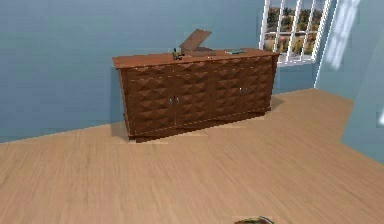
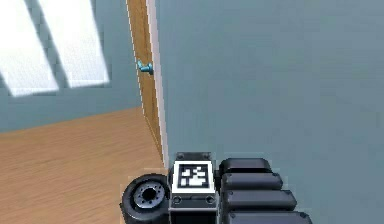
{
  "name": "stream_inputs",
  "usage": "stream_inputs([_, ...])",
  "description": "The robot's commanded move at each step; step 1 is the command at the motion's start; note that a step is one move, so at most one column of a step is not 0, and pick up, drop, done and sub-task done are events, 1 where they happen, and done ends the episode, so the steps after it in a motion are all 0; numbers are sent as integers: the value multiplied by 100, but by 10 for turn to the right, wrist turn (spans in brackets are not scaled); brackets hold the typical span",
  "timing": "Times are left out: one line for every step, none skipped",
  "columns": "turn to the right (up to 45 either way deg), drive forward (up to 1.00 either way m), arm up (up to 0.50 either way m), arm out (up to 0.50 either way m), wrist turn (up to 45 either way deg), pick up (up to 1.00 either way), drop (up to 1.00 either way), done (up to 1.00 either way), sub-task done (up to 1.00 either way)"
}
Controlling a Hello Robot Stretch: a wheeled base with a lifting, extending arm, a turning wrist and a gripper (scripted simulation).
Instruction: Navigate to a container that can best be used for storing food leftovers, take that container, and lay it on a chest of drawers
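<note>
Chest of drawers [image 1: 198, 92], dark brown with carved diamond fronts, stands against the blue wall [image 1: 60, 60] near the middle of the forward view, well back across the wooden floor [image 1: 150, 180]. On its top a flat brown panel [image 1: 196, 41] leans up at a tilt. Just to that panel's left stands a small dark thing, and to its right lies a flat greenish thing. They are too small for me to say whether any of them is a food container, so I cannot tell where the container is. Farther right, past the chest's end, a white-framed window [image 1: 295, 28] looks out on trees.

In the arm side view the gripper [image 2: 148, 196] shows as a round dark body at the bottom edge, just left of a white square with black marks [image 2: 195, 178], with the dark arm [image 2: 255, 190] on that square's right. I cannot make out its far end, so I cannot tell whether it grasps anything. Beyond it rises the edge of a wooden door [image 2: 143, 70] with a small teal handle [image 2: 146, 68], set against a plain blue wall [image 2: 280, 80].
</note>
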Motion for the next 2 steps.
stream_inputs([-210, 0, 0, 0, 0, 0, 0, 0, 0])
stream_inputs([0, 20, 0, 0, 0, 0, 0, 0, 0])
